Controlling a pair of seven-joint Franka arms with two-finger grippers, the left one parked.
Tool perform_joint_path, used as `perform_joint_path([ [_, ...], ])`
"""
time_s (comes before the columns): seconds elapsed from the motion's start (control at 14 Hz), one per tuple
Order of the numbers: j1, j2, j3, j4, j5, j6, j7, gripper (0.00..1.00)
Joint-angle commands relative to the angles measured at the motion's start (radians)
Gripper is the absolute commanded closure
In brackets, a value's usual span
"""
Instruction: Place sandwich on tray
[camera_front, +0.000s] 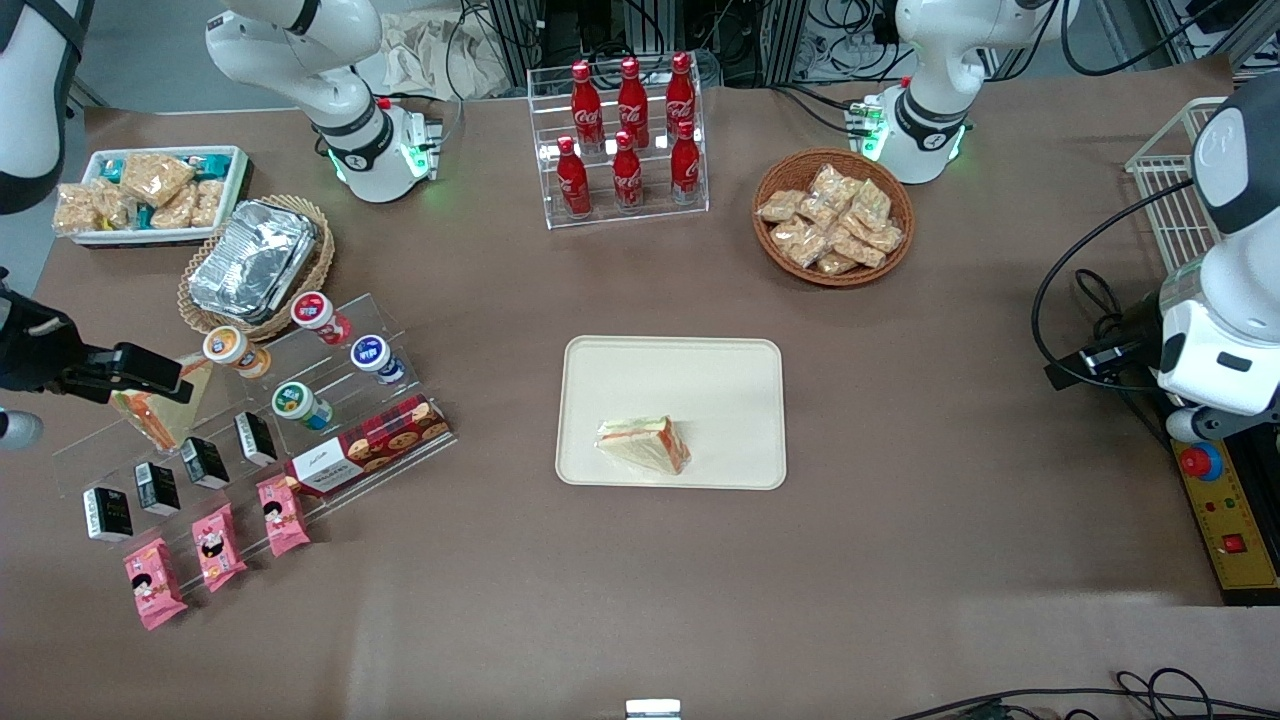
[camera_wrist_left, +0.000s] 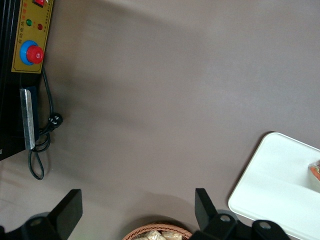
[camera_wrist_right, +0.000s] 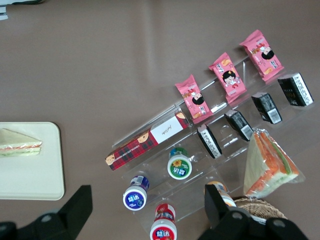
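The sandwich (camera_front: 645, 444) lies flat on the tray (camera_front: 670, 372), near the middle of the edge nearer the front camera, with its green and orange-red filling edge visible. The tray rests on the brown bench (camera_front: 900, 520). The gripper (camera_wrist_right: 147, 212) hangs above the clear stepped display rack (camera_front: 330, 400) toward the working arm's end, its fingers (camera_wrist_right: 80, 202) spread apart and holding nothing. A second wrapped wedge (camera_wrist_right: 269, 165) stands on that rack.

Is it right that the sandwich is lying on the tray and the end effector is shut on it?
Not quite. The sandwich does lie on the tray, but the front view shows the end effector far off, above the snack rack, open and empty.
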Motion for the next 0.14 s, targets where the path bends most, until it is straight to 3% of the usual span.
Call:
perform_joint_path([
  [0.0,-0.046,-0.023,0.037,-0.025,-0.022,-0.008,0.017,0.0],
  [0.07,-0.07,-0.023,0.063,-0.025,-0.024,-0.008,0.019,0.0],
])
